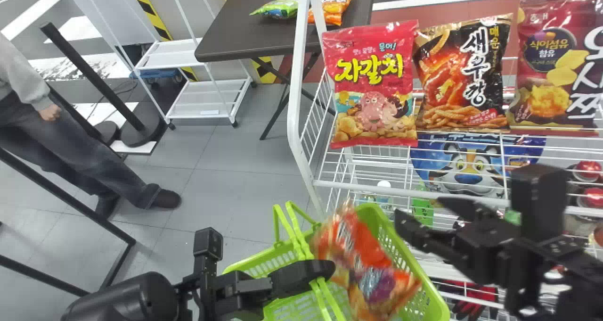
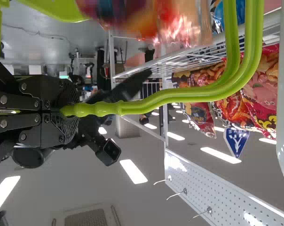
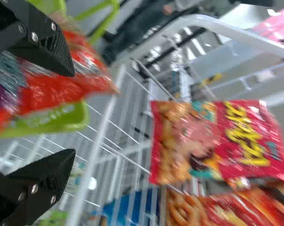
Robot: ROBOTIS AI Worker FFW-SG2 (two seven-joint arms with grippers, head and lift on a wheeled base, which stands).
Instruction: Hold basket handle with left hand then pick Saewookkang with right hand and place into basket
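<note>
"Pinching the basket handle (image 2: 179, 96), left gripper (image 2: 62, 111), both green bars gathered. Right side?"

"Right gripper (image 3: 73, 113): jaws spread, nothing between them. Saewookkang (image 1: 351, 238), as I judge the red-orange packet, appears within the basket's (image 1: 421, 276) outline, beside the handle. Blurred; cannot tell whether it has settled."

"Hazards?"

"Packet end could hang up on the handle bars or the rim, if it comes down slantwise, and tip outward."

"And the hold?"

"Smooth, rounded bars. Weight landing off-centre could swivel the basket in the left jaws. Right jaws sit near the white rack (image 1: 358, 187); a careless withdrawal might snag its wires."
</note>
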